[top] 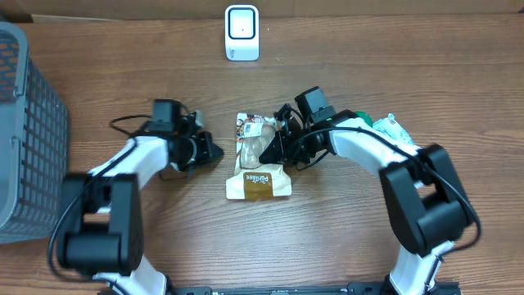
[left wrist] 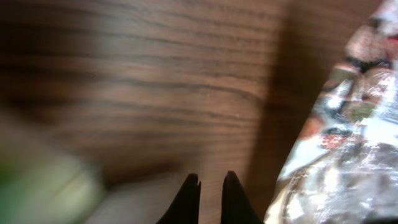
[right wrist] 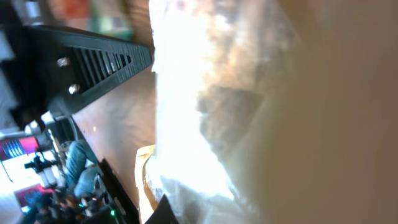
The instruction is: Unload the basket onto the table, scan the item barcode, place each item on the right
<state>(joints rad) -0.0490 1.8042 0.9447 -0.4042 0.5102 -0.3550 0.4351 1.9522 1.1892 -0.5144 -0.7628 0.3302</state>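
The item, a clear snack packet point(top: 258, 168) with a brown and yellow label, lies flat in the middle of the table. A white scanner point(top: 241, 33) stands at the far edge, facing the table. My right gripper point(top: 274, 143) is down on the packet's upper right part and shut on its film. The crinkled plastic point(right wrist: 211, 106) fills the right wrist view, with one dark fingertip point(right wrist: 166, 214) at the bottom. My left gripper point(top: 214, 152) is moving just left of the packet, shut and holding nothing point(left wrist: 210, 177). The packet's edge point(left wrist: 348, 124) shows at its right. A white barcode sticker is visible on the packet's upper part.
A grey mesh basket point(top: 24, 131) stands at the left edge. More packets, green and white point(top: 391, 127), lie behind the right arm. A blurred green and white shape point(left wrist: 37, 186) sits at the lower left of the left wrist view.
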